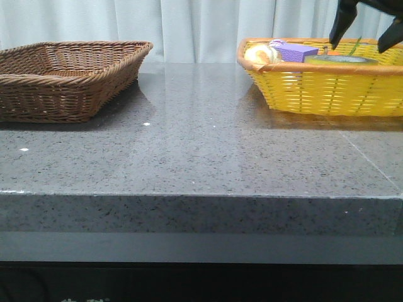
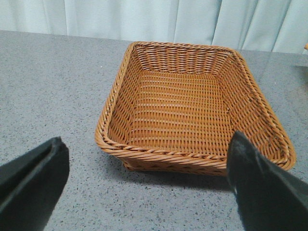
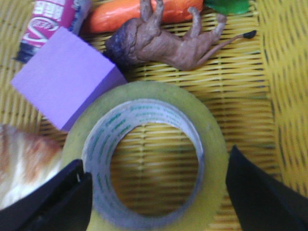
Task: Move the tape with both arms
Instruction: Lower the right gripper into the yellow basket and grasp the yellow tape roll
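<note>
**Right gripper spread over the tape in the yellow basket; left gripper spread above the brown one**

At the left of the grey speckled table (image 1: 189, 151) sits a brown wicker basket (image 1: 66, 78). The left wrist view looks down into it, and the left gripper (image 2: 144, 185) hangs above its near rim with its two black fingers (image 2: 33, 185) set wide apart, holding nothing.

At the right of the table stands a yellow woven basket (image 1: 321, 91) with an orange rim. The tape (image 3: 149, 159) lies flat on the basket's floor, its white core with green print facing up. A purple block (image 3: 65, 77) touches the roll on one side, and a pale orange-and-white object (image 3: 21, 163) lies just beside it. Beyond the roll lie a brown toy lion (image 3: 166, 41), an orange carrot-like piece (image 3: 118, 14) and a purple-pink-and-white tube (image 3: 48, 19).

The right gripper (image 3: 156, 192) is released, its fingers (image 3: 262, 192) hanging apart above the roll. In the front view the gripper's black fingers show above the basket's far right end.
</note>
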You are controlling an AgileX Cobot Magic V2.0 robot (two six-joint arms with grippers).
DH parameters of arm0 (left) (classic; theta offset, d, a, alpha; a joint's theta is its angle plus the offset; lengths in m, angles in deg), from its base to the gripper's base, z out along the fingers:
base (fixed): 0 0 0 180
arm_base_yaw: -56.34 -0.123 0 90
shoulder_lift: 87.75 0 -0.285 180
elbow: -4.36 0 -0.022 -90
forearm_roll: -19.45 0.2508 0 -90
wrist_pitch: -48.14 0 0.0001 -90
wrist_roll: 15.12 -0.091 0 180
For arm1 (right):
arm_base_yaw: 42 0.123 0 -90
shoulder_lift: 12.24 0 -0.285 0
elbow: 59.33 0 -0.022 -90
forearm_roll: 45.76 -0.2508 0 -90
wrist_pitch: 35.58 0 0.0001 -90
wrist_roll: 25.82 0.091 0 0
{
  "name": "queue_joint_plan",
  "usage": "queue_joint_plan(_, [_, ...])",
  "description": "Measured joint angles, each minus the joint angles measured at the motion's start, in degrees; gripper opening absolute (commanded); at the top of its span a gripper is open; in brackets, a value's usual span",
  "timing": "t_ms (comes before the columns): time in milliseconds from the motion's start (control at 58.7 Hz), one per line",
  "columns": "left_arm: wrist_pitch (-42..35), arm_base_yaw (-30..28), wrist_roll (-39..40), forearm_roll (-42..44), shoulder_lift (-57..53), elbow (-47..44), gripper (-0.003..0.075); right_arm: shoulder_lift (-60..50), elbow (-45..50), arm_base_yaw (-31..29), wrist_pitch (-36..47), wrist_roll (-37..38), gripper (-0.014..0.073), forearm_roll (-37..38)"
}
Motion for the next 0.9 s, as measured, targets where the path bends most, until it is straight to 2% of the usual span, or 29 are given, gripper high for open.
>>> queue_joint_plan(494, [0.0, 0.0, 0.0, 0.0, 0.0, 0.0, 0.0638, 4.86, -2.79, -2.29, -1.28, 1.48, 0.0579, -0.1])
queue_joint_plan(562, [0.0, 0.0, 0.0, 0.0, 0.0, 0.0, 0.0638, 4.95, -2.79, -2.29, -1.28, 1.48, 0.0508, 0.0])
queue_joint_plan(800, [0.0, 0.0, 0.0, 0.0, 0.0, 0.0, 0.0638, 4.95, -2.79, -2.29, -1.28, 1.7, 0.0144, 0.4])
queue_joint_plan(903, [0.0, 0.0, 0.0, 0.0, 0.0, 0.0, 0.0638, 4.95, -2.79, -2.33, -1.41, 1.83, 0.0047, 0.57])
